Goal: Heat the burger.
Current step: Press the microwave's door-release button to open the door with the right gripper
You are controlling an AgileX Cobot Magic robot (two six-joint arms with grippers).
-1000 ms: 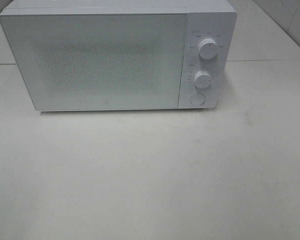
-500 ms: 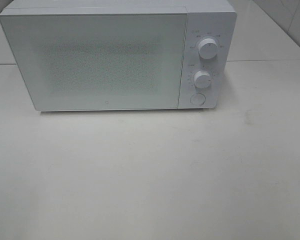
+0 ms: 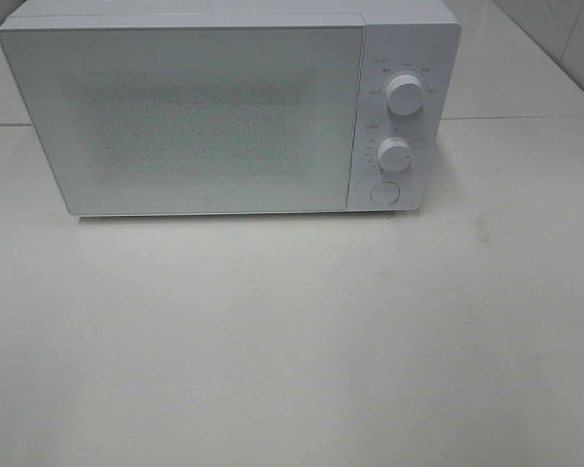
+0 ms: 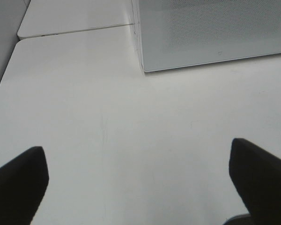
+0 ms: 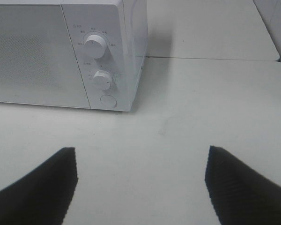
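Burger is not showing in any of the three views. The table [image 3: 292,341] in front of the microwave [image 3: 229,107] is lying bare, and the frosted door [image 3: 180,117] is sitting shut and giving no view through. The burger is possibly sitting inside, but the door is hiding whatever is there, so its place cannot be confirmed.

The left gripper [image 4: 136,154] is hovering over the table with its jaws standing wide apart and holding nothing. It is facing the lower corner of the door on the side away from the controls. The right gripper [image 5: 140,152] is likewise hanging spread and empty, and is looking straight at the control panel.

The deciding relation is lying on the right. The upper knob [image 3: 404,94], lower knob [image 3: 394,154] and round button [image 3: 383,193] are all sitting at the microwave's right end, nearer the right gripper than the left. In my judgement the right arm is therefore standing better placed for whichever control the next move is calling for.
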